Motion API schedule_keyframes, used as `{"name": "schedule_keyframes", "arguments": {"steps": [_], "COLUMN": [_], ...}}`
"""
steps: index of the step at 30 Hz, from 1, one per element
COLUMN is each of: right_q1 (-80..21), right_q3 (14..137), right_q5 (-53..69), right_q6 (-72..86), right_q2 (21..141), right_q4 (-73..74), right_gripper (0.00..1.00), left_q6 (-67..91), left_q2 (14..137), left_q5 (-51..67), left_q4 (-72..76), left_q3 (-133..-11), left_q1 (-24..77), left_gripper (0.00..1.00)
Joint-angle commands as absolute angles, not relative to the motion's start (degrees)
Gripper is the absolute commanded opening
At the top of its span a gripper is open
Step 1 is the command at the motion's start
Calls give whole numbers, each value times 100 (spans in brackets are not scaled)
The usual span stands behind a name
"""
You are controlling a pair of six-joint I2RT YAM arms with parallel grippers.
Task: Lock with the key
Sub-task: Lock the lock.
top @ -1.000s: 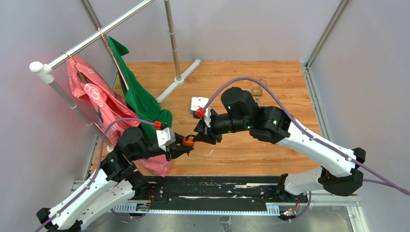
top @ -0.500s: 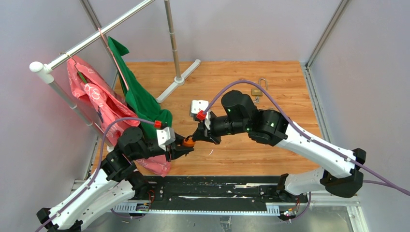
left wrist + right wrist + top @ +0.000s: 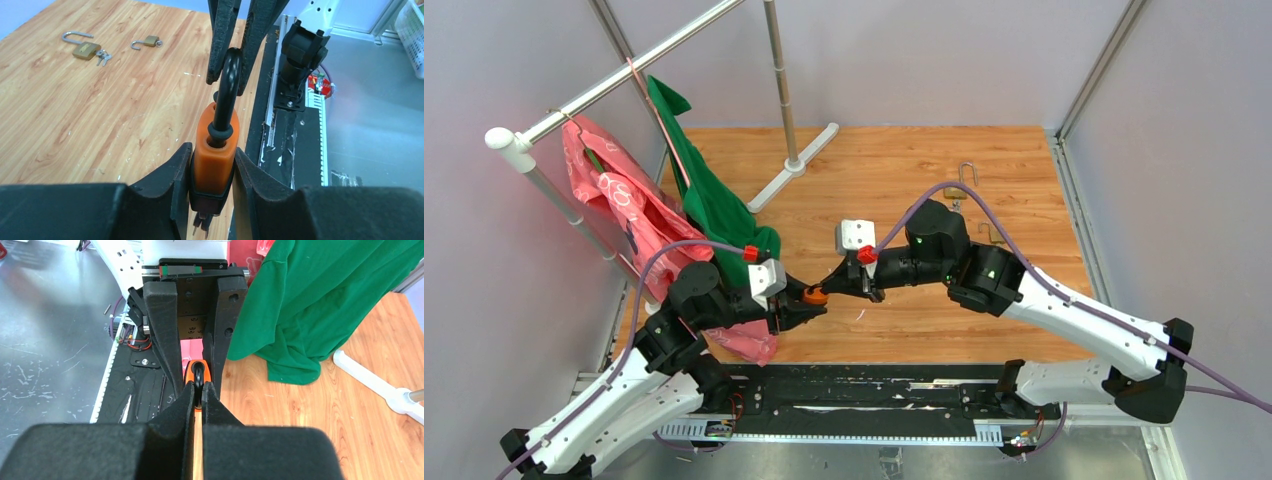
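Note:
An orange padlock [image 3: 815, 295] with a black shackle [image 3: 229, 80] is held above the table's near edge. My left gripper [image 3: 807, 301] is shut on the orange body [image 3: 216, 150], one finger on each side. Keys [image 3: 202, 223] stick out from the lock's underside. My right gripper [image 3: 834, 284] comes from the opposite side and is shut on the top of the shackle [image 3: 199, 374]. In the left wrist view its fingers [image 3: 221, 40] pinch the shackle's loop.
Two brass padlocks lie on the wooden table, one [image 3: 86, 49] with keys and a smaller one [image 3: 147, 41]; from above they show at back right [image 3: 964, 180]. A clothes rack with a green shirt [image 3: 714, 200] and pink garment [image 3: 614, 190] stands left; its base [image 3: 794, 165] is mid-table.
My right gripper has closed in on the padlock and shut on its shackle. The right arm has shifted rightward. The left arm and lock have stayed put.

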State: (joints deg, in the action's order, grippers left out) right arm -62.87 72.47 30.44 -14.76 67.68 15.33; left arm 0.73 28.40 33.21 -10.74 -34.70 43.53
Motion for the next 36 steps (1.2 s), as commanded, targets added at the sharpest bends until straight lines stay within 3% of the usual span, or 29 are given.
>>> {"name": "schedule_keyframes", "arguments": {"steps": [1,13,27,36], "right_q1": [-6275,-6275,-6280,-6063], "right_q3": [6437,5404,4453,4791], "right_q5": [3252,3132,2117,1446], "right_q6": [-1580,-2128,-2282,-1721], "right_q2": [6979,7137,7344,7051], "right_q4": [1647,1178,828,402], "right_gripper": [0,0,0,0], "left_q6": [225,-94,-327,-439], "left_q2": [2763,2820,2712,2494], "left_q5": [3192,2943,3201,2748], "left_q4": [1002,1380,1376,73], "left_q3": [-3971,-4398,-4465,-4125], "left_q1": [4337,4224,4131,4114], "left_gripper": [0,0,0,0]}}
